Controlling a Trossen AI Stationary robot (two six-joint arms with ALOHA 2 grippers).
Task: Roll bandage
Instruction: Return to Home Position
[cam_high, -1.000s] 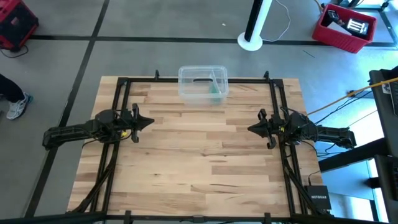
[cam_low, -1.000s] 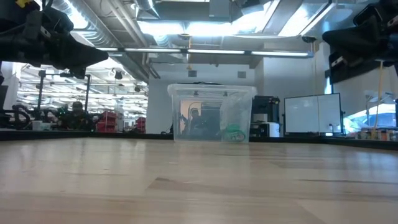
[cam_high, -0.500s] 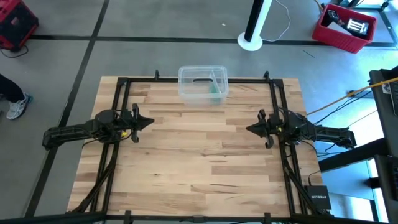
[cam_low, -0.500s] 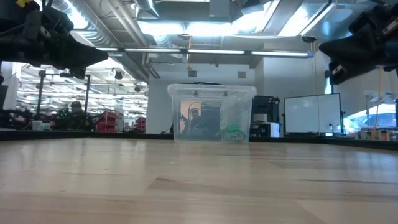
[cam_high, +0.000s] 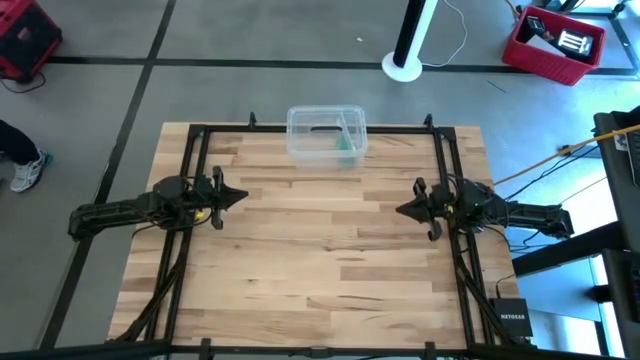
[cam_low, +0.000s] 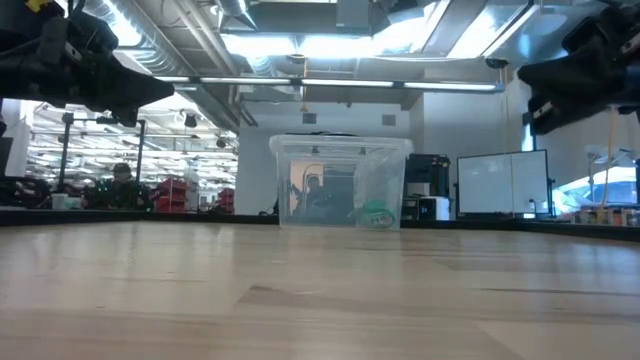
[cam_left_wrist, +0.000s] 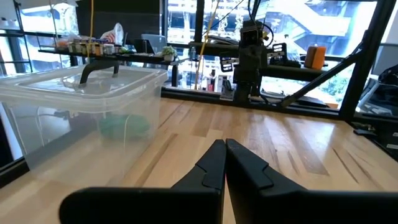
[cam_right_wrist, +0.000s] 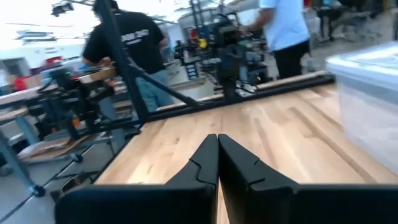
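Note:
The teal-green bandage (cam_high: 347, 148) lies on the floor of a clear plastic box (cam_high: 300, 118) that stands at the middle of the table's far edge. Through the box wall it also shows in the low view as the bandage (cam_low: 377, 213) and in the left wrist view as the bandage (cam_left_wrist: 124, 126). My left gripper (cam_high: 244, 196) hovers level over the table's left side, shut and empty, pointing toward the right. My right gripper (cam_high: 399, 208) hovers over the right side, shut and empty, pointing toward the left. Both are well short of the box.
A black metal frame (cam_high: 190, 170) runs along the table's left, far and right sides. Bare wooden tabletop (cam_high: 320, 240) spreads between the two grippers. Beyond the table's left side, two people (cam_right_wrist: 134, 50) stand among workbenches.
My right gripper has tipped slightly downward in place and stays shut. The bandage and the box have not moved.

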